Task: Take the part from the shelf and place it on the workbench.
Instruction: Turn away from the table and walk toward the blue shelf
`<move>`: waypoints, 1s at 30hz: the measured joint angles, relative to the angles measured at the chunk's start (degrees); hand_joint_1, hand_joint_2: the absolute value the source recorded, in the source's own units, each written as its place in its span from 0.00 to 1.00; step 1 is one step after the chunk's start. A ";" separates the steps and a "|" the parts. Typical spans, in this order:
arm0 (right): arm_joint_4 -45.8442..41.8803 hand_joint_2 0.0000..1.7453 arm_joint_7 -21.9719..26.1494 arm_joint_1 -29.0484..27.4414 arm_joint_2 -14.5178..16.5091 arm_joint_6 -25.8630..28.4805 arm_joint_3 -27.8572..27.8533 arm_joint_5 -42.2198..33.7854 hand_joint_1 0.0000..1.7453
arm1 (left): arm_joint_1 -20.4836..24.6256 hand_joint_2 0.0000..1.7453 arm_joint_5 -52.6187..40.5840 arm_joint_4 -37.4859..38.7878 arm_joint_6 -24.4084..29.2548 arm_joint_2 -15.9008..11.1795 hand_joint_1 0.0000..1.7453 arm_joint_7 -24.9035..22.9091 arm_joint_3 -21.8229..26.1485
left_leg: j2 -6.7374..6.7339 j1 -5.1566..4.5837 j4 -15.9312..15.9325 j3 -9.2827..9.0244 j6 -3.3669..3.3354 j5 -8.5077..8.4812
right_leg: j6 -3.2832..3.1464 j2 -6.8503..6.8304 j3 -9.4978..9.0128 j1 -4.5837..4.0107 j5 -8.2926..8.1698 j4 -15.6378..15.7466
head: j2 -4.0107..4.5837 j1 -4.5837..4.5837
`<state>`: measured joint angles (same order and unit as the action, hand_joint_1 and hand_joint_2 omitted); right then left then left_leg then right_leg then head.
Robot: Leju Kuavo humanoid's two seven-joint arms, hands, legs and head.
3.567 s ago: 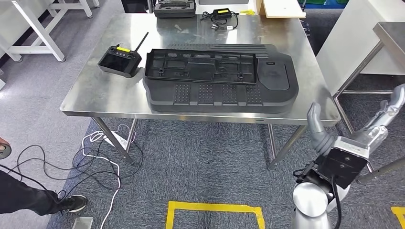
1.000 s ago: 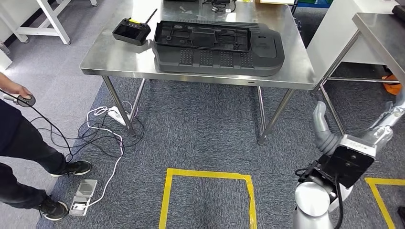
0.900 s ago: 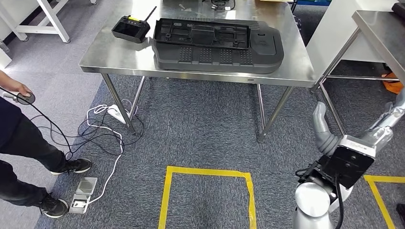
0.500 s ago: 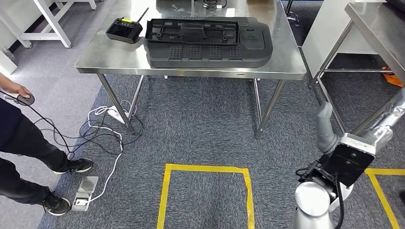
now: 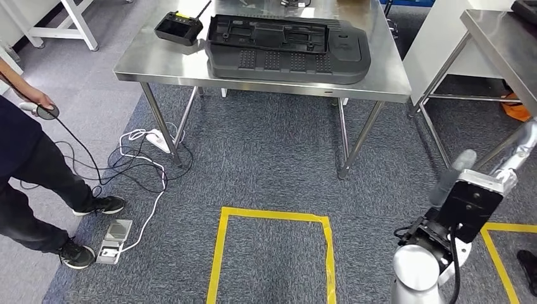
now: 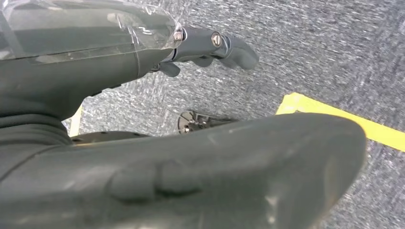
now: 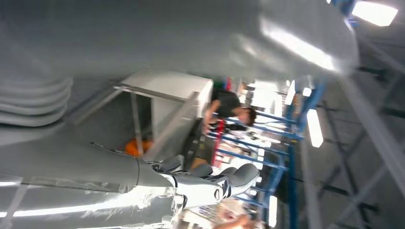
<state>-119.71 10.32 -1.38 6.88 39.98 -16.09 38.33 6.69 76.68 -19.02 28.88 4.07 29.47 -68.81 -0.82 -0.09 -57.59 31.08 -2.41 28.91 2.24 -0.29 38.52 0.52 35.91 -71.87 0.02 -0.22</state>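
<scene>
A large black moulded part (image 5: pixel 288 47) lies flat on the steel workbench (image 5: pixel 152 63) at the far side of the head view. My right hand (image 5: pixel 465 190) hangs low at the right, well short of the workbench, over the carpet. In the right wrist view that hand (image 7: pixel 210 183) has its fingers apart and holds nothing. The left hand (image 6: pixel 210 43) points down at the carpet, fingers apart from the thick thumb, with nothing in it.
A black remote controller (image 5: pixel 179 26) sits at the workbench's left end. A person (image 5: pixel 25 158) stands at the left holding a corded switch, with cables (image 5: pixel 136 164) and an open socket box on the floor. Yellow tape (image 5: pixel 272 218) marks a square. Another steel table (image 5: pixel 500 44) stands at the right.
The whole picture has shifted as the camera moved, with the workbench now further off than 3.6 s ago. My right hand's thumb has tilted to the right. The person has come further into view.
</scene>
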 joint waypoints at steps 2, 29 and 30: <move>1.13 0.00 -0.74 -0.57 -0.45 0.00 -0.50 -0.95 0.00 | -0.03 0.00 -0.05 0.00 -0.01 0.00 0.00 -0.02 -0.07 | 0.00 -0.20 -0.41 0.90 -0.07 -0.36 | -0.08 0.00 -0.46 -0.02 0.39 -1.93 | 0.00 0.05; 42.11 0.00 -2.04 -7.23 -1.13 0.07 -10.17 -24.68 0.00 | 0.13 0.00 -1.10 0.00 -0.95 0.09 0.00 -1.91 -0.44 | 0.30 0.48 -0.36 0.02 0.27 0.03 | 0.21 -0.09 -1.91 0.82 -2.95 5.72 | 0.00 0.18; 43.40 0.00 -2.15 -7.21 -1.13 0.07 -10.38 -25.00 0.00 | 0.11 0.00 -1.11 0.00 -0.95 0.08 0.00 -2.04 -0.45 | 0.23 0.39 -0.38 0.51 0.15 -0.28 | 0.34 -0.06 -0.63 0.82 -0.68 1.89 | 0.00 0.31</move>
<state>-76.31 8.17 -8.59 5.75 40.04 -26.46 13.33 6.80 75.56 -19.02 27.93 4.15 27.43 -69.25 -0.59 0.30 -57.97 31.59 -2.26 28.63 2.58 -0.35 37.90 1.34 35.23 -69.98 0.02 0.09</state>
